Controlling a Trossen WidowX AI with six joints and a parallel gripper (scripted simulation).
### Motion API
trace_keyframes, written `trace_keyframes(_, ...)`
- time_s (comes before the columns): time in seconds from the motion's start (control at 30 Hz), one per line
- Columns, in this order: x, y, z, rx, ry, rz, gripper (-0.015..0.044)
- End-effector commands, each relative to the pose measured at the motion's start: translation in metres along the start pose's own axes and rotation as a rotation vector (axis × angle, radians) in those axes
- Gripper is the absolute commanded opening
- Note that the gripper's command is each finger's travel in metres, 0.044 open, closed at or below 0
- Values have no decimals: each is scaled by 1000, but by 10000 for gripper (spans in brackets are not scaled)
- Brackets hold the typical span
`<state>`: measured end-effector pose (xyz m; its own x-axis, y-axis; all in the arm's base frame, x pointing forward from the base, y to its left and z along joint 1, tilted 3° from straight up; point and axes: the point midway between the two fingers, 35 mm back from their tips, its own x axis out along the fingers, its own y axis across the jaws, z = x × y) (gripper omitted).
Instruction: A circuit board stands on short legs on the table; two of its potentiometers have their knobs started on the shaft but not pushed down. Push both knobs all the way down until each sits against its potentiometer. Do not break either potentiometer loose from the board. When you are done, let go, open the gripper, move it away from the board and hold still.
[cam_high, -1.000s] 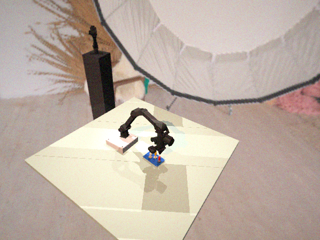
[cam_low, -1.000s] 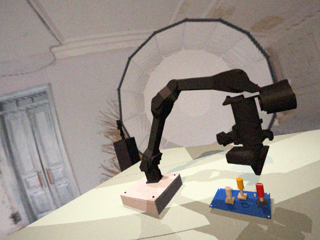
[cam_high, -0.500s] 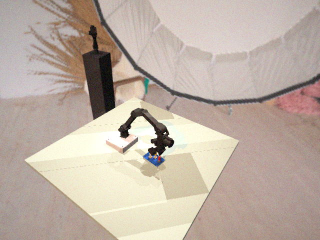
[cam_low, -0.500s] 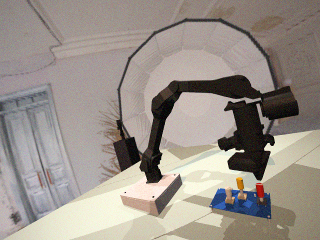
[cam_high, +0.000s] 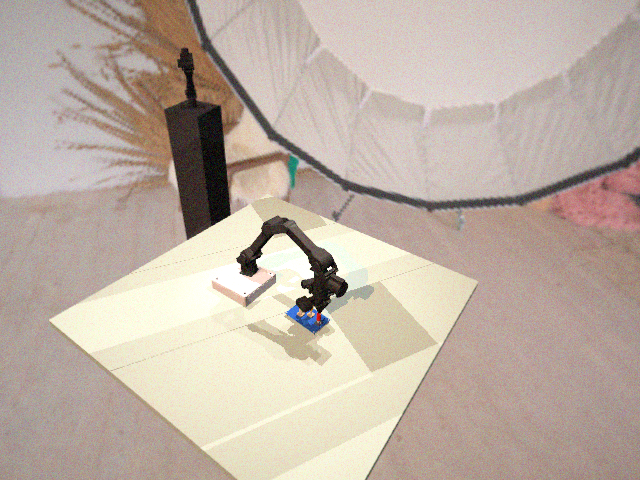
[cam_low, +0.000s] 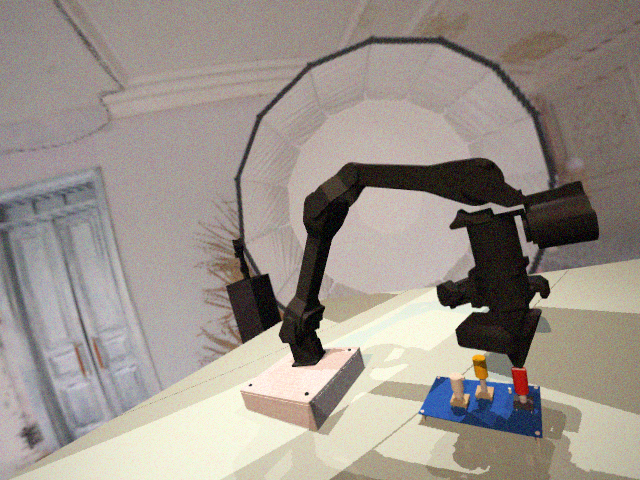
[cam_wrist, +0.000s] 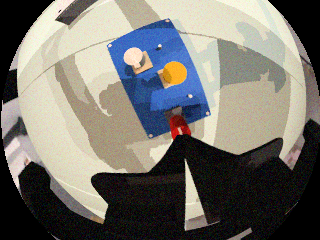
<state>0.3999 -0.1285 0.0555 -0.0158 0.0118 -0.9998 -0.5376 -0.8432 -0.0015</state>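
Fingers (cam_low: 518, 361) are fully closed on nothing, tip just above the red knob (cam_low: 520, 381) on the blue circuit board (cam_low: 480, 410); orange knob (cam_low: 480, 368) and beige knob (cam_low: 456, 384) stand alongside.
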Motion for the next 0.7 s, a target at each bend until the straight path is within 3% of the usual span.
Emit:
trace_keyframes(0.0, 1, -1, 1, -4, -6, -4, 0)
trace_keyframes(0.67, 6, -1, 1, -4, -6, -4, 0)
